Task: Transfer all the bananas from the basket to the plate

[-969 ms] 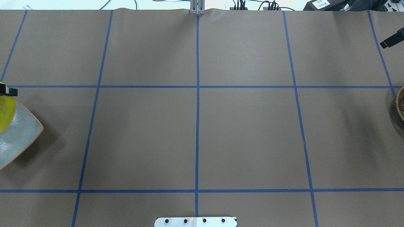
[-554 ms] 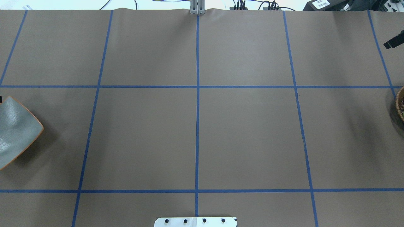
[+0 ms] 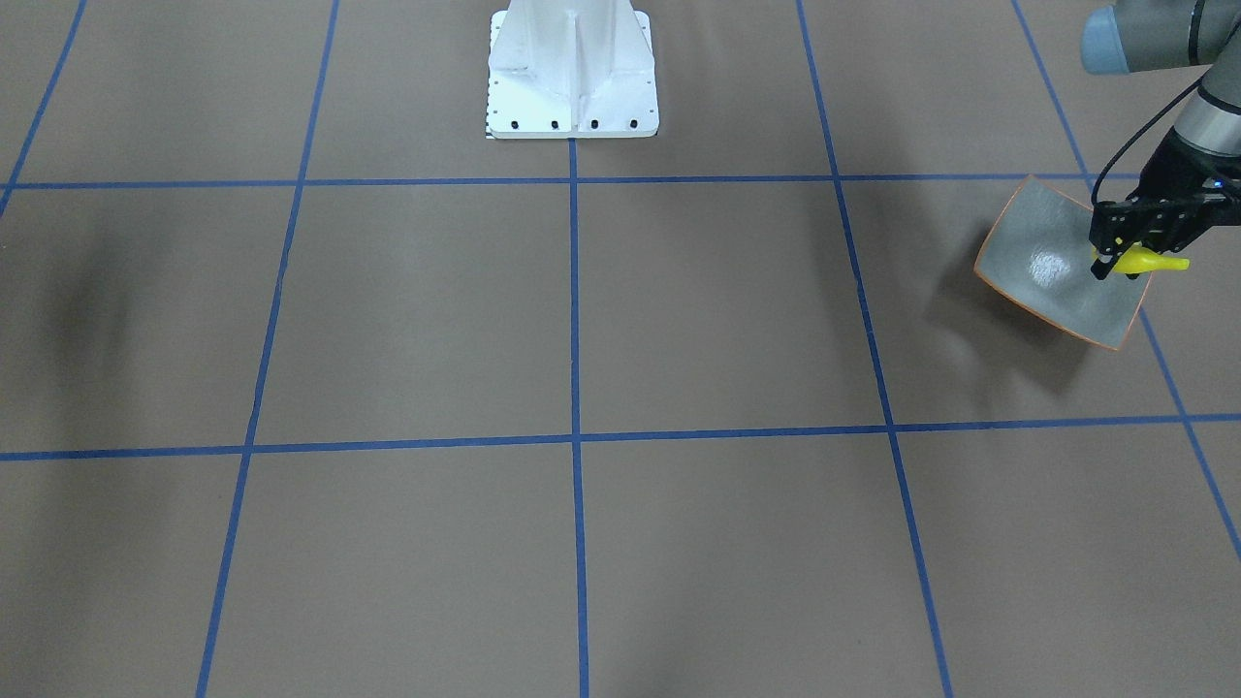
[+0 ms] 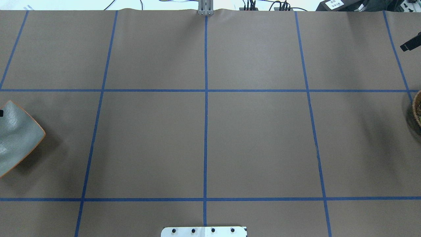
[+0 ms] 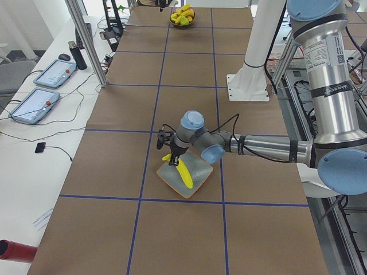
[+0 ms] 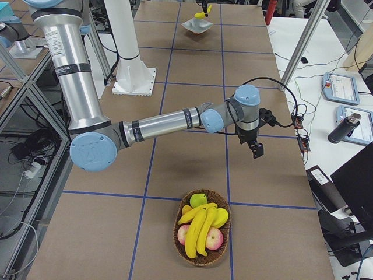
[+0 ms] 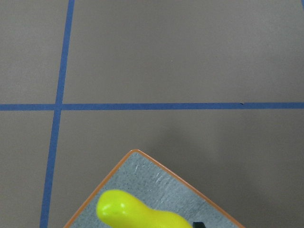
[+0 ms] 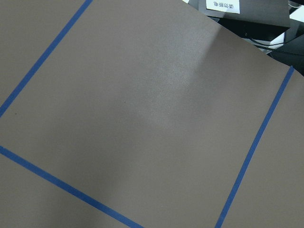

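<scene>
Banana (image 3: 1146,262) hangs tilted, clamped between fingers of left gripper (image 3: 1115,263), above plate (image 3: 1033,254) near one corner. We cannot tell whether its low end touches glaze. We judge grip is kept until fruit is over dished grey centre, so upturned sides stop any roll on release. Other bananas (image 6: 200,224) lie piled with apples (image 6: 214,238) in basket (image 6: 175,236) at opposite table end, well apart from plate. Right gripper (image 6: 257,149) hangs near basket, likely staged for next pick. We cannot tell its finger state.

Plate (image 3: 1052,291): one. Basket (image 6: 201,263): one. Bananas (image 3: 1149,263): one over plate, about four in basket. Apples (image 6: 215,238): two red, one green.
</scene>
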You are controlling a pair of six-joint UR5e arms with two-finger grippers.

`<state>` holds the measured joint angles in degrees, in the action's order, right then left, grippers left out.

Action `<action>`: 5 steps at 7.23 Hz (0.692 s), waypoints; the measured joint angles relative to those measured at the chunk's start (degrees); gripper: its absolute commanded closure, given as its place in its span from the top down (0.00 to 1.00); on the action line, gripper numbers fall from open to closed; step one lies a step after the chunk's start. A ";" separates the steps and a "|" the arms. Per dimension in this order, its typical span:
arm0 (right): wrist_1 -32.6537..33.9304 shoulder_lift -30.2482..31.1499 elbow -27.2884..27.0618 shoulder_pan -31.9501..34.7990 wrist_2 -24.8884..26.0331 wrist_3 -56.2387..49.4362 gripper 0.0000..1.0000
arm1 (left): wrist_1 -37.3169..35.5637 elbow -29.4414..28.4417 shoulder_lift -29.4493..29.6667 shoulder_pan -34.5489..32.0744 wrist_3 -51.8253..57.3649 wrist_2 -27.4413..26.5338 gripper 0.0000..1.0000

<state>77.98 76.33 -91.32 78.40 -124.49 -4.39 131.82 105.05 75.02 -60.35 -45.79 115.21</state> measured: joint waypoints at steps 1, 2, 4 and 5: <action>-0.01 0.02 0.03 0.00 0.02 0.00 1.00 | 0.00 0.08 -0.42 0.98 0.00 -0.40 0.24; -0.02 0.04 0.06 0.00 0.05 0.00 1.00 | 0.01 0.06 -0.63 1.83 0.00 -0.62 0.49; -0.02 0.04 0.08 0.00 0.11 0.02 1.00 | 0.01 -0.05 -0.71 3.18 0.00 -0.85 0.63; -0.02 0.03 0.08 0.00 0.11 0.07 1.00 | 0.01 -0.08 -0.70 3.63 -0.01 -0.91 0.65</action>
<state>77.96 76.37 -91.23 78.40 -124.37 -4.32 131.83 104.97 74.32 -56.72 -45.79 114.30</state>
